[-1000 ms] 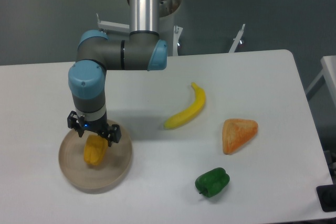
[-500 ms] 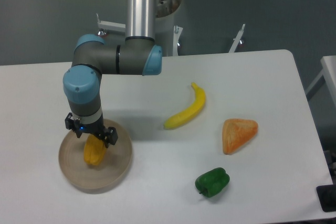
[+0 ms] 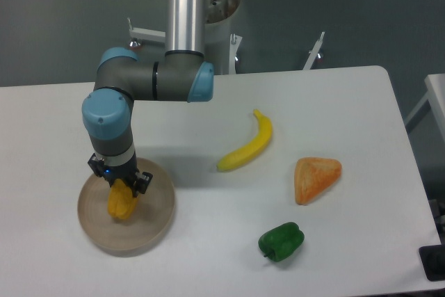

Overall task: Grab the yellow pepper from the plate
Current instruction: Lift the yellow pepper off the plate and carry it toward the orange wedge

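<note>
Yellow pepper (image 3: 121, 202) — top hidden by tool (image 3: 119, 184), on plate (image 3: 149, 224)

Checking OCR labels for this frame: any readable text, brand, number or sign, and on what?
None readable. No print shows on the arm, tool, yellow pepper, plate, banana, green pepper, orange wedge or table. The only mark is a small blue light just above the tool, not text.
</note>
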Available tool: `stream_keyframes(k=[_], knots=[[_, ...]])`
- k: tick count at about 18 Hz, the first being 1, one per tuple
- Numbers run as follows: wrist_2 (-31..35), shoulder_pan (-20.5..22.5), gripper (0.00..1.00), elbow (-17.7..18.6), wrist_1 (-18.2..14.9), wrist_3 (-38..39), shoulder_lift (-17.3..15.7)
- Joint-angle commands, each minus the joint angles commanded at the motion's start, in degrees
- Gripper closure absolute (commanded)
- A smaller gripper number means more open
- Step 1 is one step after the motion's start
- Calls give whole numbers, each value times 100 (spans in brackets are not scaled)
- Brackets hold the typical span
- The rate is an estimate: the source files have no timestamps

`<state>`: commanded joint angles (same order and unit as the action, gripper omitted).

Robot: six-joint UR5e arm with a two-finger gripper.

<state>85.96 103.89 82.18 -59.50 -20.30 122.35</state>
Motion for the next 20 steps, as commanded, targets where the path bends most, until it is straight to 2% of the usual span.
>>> stream_keyframes(k=[3,6,9,14,18,20], knots=[[26,35,60,-18,-17,-44,-114],[245,79,60,52,-79,-928,-316],[386,456,60,70,-114,-1388,-544],[422,1607,60,-158,-158,-2670,-791],[483,2161,60,-395,-167,-3321,-730],[632,2241,60,-448,-176,-3349,-625]])
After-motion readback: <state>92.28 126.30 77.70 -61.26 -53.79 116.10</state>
